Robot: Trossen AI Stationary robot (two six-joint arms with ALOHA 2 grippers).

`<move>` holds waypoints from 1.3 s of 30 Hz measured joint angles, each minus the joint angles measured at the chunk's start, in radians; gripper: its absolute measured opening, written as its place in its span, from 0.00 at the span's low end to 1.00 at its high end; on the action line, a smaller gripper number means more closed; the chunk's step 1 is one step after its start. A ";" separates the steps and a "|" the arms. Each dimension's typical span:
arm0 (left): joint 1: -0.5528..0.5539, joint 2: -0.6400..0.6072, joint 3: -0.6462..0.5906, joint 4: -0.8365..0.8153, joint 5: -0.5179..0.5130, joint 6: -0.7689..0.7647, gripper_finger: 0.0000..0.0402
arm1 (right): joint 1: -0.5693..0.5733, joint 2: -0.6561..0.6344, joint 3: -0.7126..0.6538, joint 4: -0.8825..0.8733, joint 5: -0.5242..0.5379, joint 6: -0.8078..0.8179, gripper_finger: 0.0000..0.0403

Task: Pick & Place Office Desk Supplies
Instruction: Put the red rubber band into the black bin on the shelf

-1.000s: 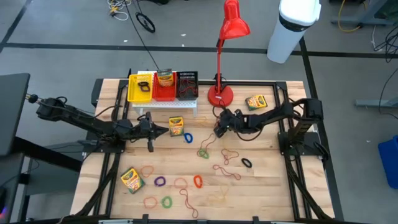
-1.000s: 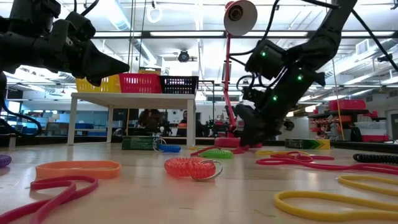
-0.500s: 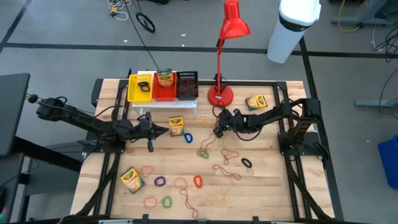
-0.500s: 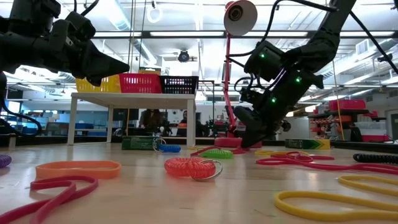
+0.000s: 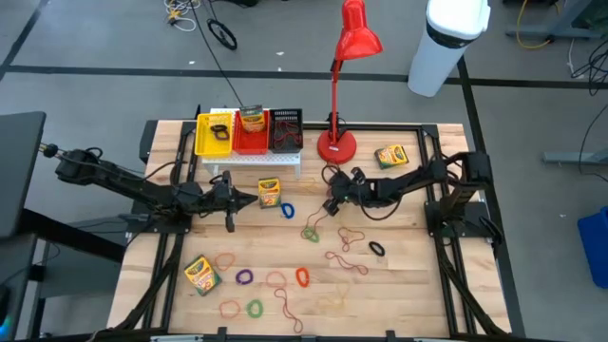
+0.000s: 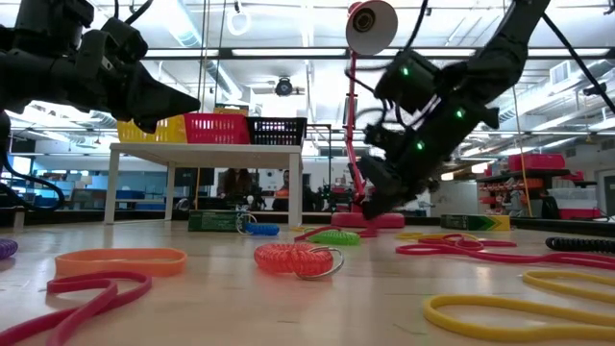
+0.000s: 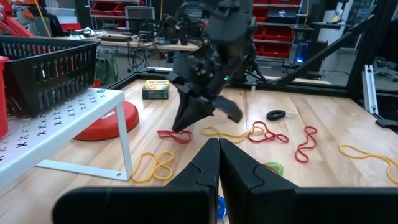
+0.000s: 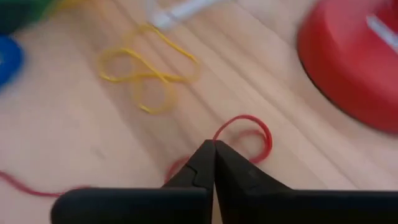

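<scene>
1. The right gripper (image 5: pixel 332 201) sits low over the table near the red lamp base (image 5: pixel 335 145) — fingers pressed together on a red rubber band (image 8: pixel 245 134), apparently pinching it.
2. The left gripper (image 5: pixel 255 198) hovers beside a crayon box (image 5: pixel 270 192), fingers together, holding nothing.
3. More bands lie scattered — another crayon box (image 5: pixel 200 274) lies near the table's front left.

- The wooden table (image 5: pixel 408 275) carried a white perforated rack (image 5: pixel 255 160) and a red lamp base (image 5: pixel 336 145).
- Three crayon boxes lay on it (image 5: pixel 270 192), (image 5: pixel 390 156), (image 5: pixel 200 274).
- Rubber-band loops were scattered across the near half: purple (image 5: pixel 244 277), green (image 5: pixel 255 308), black (image 5: pixel 377 249), red (image 5: pixel 302 276).
</scene>
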 joint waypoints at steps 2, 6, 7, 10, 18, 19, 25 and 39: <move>0.000 0.000 0.000 0.000 0.000 0.000 0.02 | 0.032 0.000 0.033 -0.024 0.025 -0.026 0.01; 0.000 0.000 0.000 0.000 0.000 0.000 0.02 | 0.081 0.000 0.127 -0.148 0.088 -0.042 0.02; 0.000 0.000 0.000 0.000 0.000 0.000 0.02 | 0.090 0.000 0.154 -0.189 0.109 -0.043 0.02; 0.000 0.000 0.000 0.000 0.000 0.000 0.02 | 0.110 0.000 0.235 -0.289 0.163 -0.065 0.01; 0.000 0.000 0.000 0.000 0.000 0.000 0.02 | 0.114 0.000 0.463 -0.541 0.210 -0.104 0.03; 0.000 0.000 0.000 0.000 0.000 0.000 0.02 | 0.114 0.000 0.492 -0.574 0.228 -0.113 0.03; 0.000 0.000 0.000 0.000 0.000 0.000 0.02 | 0.113 -0.001 0.675 -0.740 0.289 -0.165 0.01; 0.000 0.000 0.000 0.000 0.000 0.000 0.02 | 0.022 -0.003 0.958 -0.568 0.316 -0.432 0.02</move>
